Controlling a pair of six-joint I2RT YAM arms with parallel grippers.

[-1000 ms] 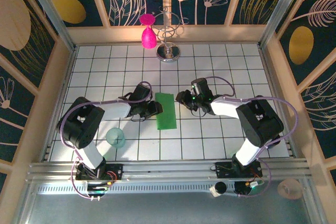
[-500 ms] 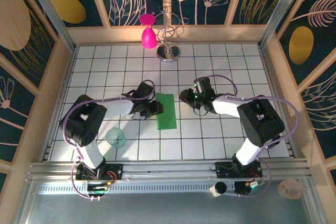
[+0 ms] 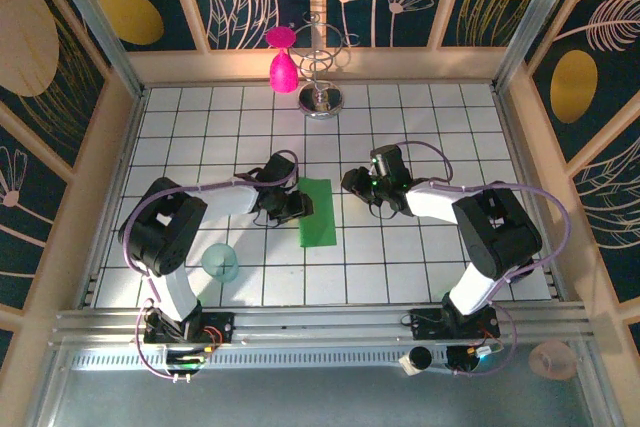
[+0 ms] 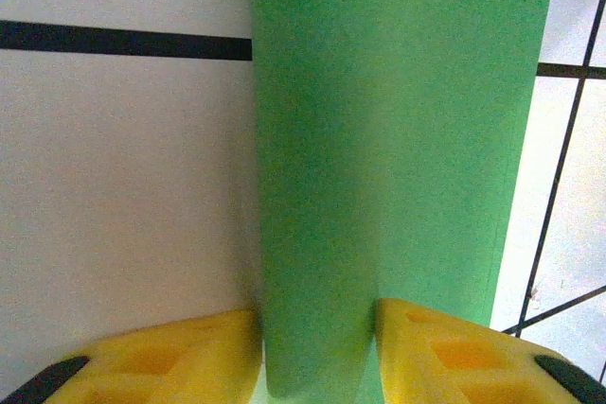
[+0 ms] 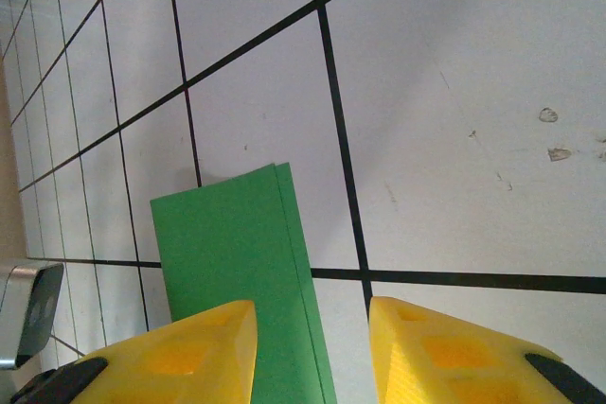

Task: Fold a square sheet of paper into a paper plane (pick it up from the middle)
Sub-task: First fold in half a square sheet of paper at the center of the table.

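The square sheet of paper (image 3: 317, 212) lies mid-scene on the worktop (image 3: 430, 127), folded once into a strip (no nose folds yet), so most folding remains. The left gripper (image 3: 296, 205) straddles its left edge, and I cannot tell if it grips. The right gripper (image 3: 352, 187) hovers part-open and empty.

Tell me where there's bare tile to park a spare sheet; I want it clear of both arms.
Free: back-left tiles between the wall and the metal stand, the back-right corner, and the near row between the teal cup and the right arm's base. Crowded: the centre, where the left gripper and right gripper flank the green paper.
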